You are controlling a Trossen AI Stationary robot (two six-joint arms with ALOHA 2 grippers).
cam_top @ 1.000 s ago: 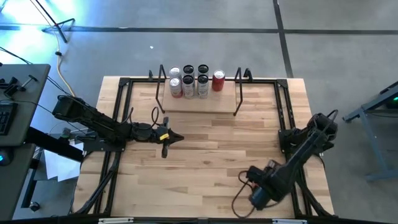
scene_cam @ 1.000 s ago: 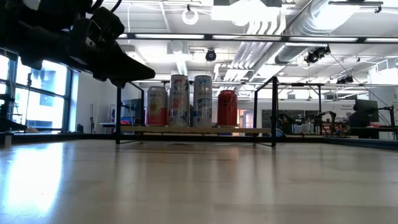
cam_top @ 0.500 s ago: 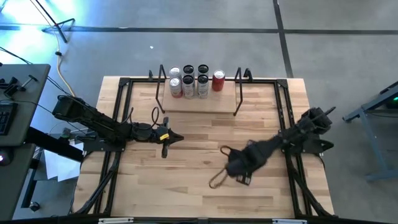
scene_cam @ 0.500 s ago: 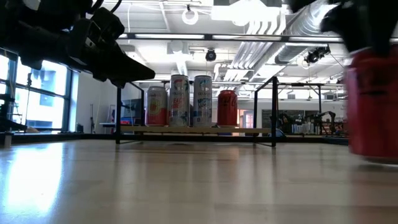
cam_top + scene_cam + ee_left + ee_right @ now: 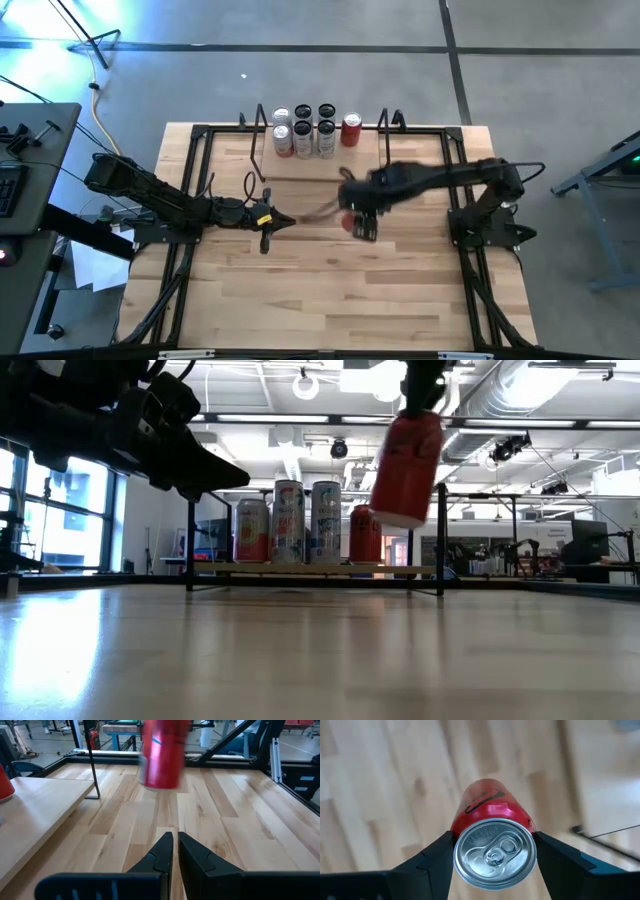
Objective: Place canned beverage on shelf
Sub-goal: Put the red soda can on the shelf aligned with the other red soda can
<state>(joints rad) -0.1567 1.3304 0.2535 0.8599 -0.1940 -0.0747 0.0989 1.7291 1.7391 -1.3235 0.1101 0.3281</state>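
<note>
My right gripper is shut on a red can and holds it in the air over the table's middle, just in front of the shelf. The can also shows in the low view and the left wrist view. The shelf, a low light-wood platform with black rod uprights, stands at the table's far edge and carries several cans, a red one at their right. My left gripper is shut and empty left of the middle. My right gripper pinches the red can's top end, just below the rim, between its two fingers, one on each side. The fingers come from above, pointing down. The can hangs below them, lifted clear of the table and slightly tilted.
Black frame rails run along the table's left and right sides. Bare wood lies on the shelf in front of the standing cans. The tabletop stretches bare toward the near edge.
My right gripper has swung from the table's near right corner toward the far edge and the left, up to the front of the shelf, carrying the red can lifted clear of the table. My left arm has kept still.
</note>
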